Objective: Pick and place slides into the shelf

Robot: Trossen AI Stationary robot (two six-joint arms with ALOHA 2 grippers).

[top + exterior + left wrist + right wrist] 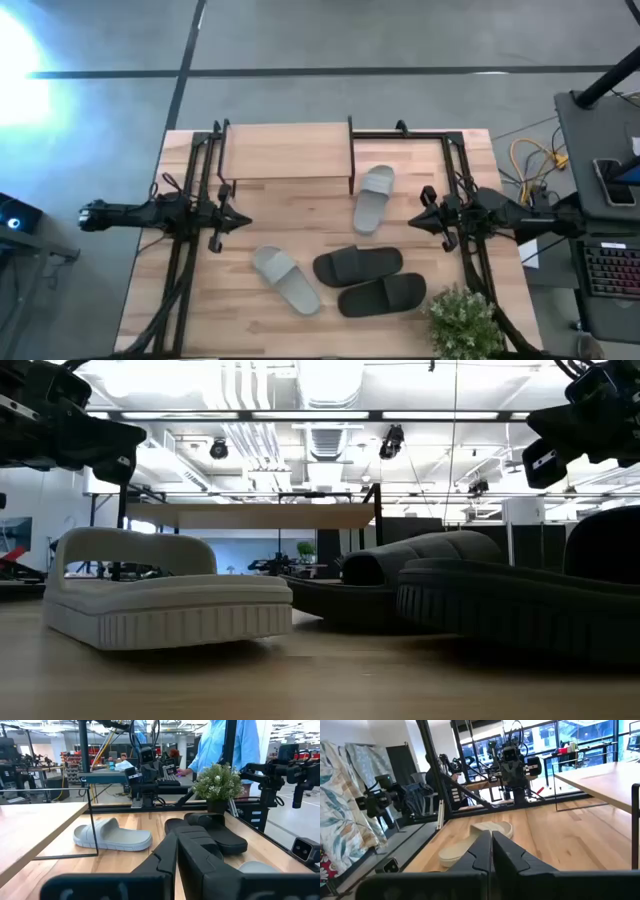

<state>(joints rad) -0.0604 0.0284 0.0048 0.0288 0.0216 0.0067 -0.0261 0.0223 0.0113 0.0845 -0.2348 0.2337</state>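
Note:
The shelf, a low rack with a light wood top board and a thin black frame, stands at the table's far side. One pale grey slide lies sole-down just right of it. A second grey slide and two black slides lie sole-down near the front. My left gripper hovers shut at mid-left, clear of the table, and my right gripper hovers shut at mid-right. They point toward each other. In the wrist views each gripper's fingers meet, with nothing between them.
A small potted plant stands at the table's near right corner, beside the black slides. Black frame rails run along both table sides. A person in a blue shirt stands beyond the right edge, by a desk with a keyboard.

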